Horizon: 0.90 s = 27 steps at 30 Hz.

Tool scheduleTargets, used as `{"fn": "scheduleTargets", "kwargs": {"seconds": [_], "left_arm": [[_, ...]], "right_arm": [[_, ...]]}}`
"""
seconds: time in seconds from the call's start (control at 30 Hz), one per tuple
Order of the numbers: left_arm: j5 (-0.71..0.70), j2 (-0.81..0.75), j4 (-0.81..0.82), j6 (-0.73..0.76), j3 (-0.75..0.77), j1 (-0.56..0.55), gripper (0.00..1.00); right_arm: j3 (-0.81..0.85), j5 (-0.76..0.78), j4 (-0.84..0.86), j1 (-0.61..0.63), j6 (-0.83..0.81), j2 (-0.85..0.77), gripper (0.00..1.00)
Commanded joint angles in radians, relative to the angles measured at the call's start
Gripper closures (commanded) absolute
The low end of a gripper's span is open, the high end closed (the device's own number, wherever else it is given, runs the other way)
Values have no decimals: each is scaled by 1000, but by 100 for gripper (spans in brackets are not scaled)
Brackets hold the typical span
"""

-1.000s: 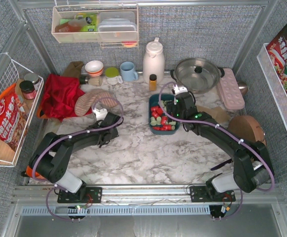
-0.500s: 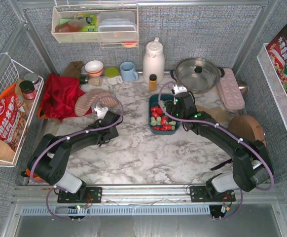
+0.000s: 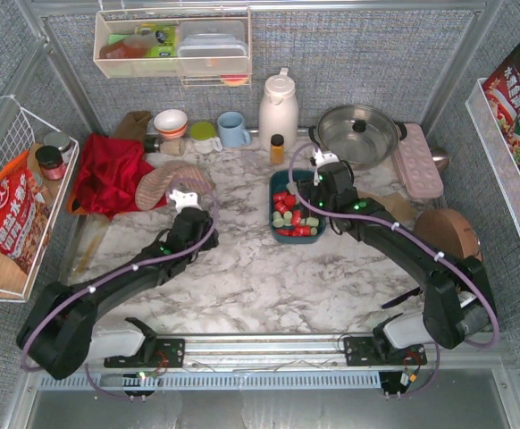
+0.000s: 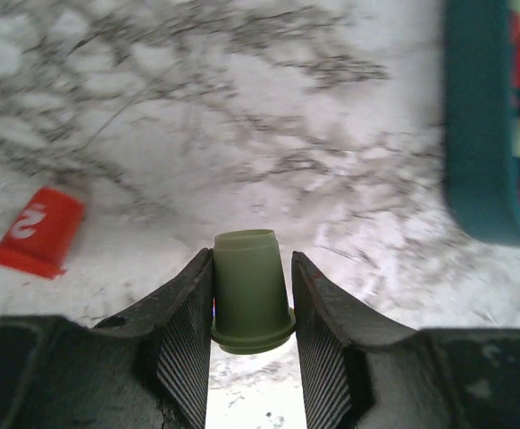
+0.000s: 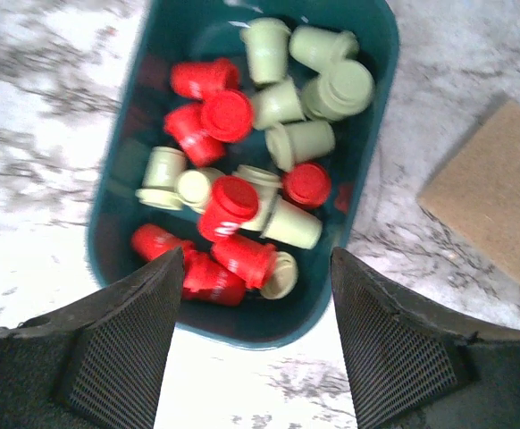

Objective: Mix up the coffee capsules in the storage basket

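The storage basket (image 5: 374, 134) is a dark teal tub on the marble table, holding several red and pale green coffee capsules (image 5: 242, 192) jumbled together. My right gripper (image 5: 255, 331) hangs open just above its near end, nothing between the fingers; from above it shows at the basket's (image 3: 274, 207) right side (image 3: 316, 183). My left gripper (image 4: 251, 308) is shut on one pale green capsule (image 4: 247, 286), held upright off the table, left of the basket's wall (image 4: 479, 134). One red capsule (image 4: 38, 232) lies on the marble to its left. In the top view the left gripper (image 3: 186, 193) is left of the basket.
A red cloth (image 3: 108, 170) and a pinkish mitt (image 3: 166, 183) lie at the back left. Cups, a white flask (image 3: 278, 107) and a lidded pot (image 3: 358, 134) line the back. Brown cardboard (image 5: 497, 197) lies right of the basket. A wire basket (image 3: 19, 206) hangs on the left wall.
My left gripper has closed on the green capsule and the left arm has lifted it off the table. The right arm has hardly moved.
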Motion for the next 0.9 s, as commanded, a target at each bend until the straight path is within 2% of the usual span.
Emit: {"fn": "scheduleTargets", "kwargs": {"seconds": [0.0,0.23,0.4,0.63,0.87], "left_arm": [[53,-92,275,192,-65,-75,62],[127,-158,561,450,-176,-218,64],[187,-170,776,626,-272,-306,64],[127,-126,813,771,-258,-421,63],[100,-87,826,788,-243,-451,63]], "right_arm": [[56,-129,-35,14,35,-22,29],[117,-344,-92,56,77,-18,29],[112,-483,-72,95,141,-21,29],[71,-615,35,150,254,-11,29],[33,-659,81,180,295,-21,30]]}}
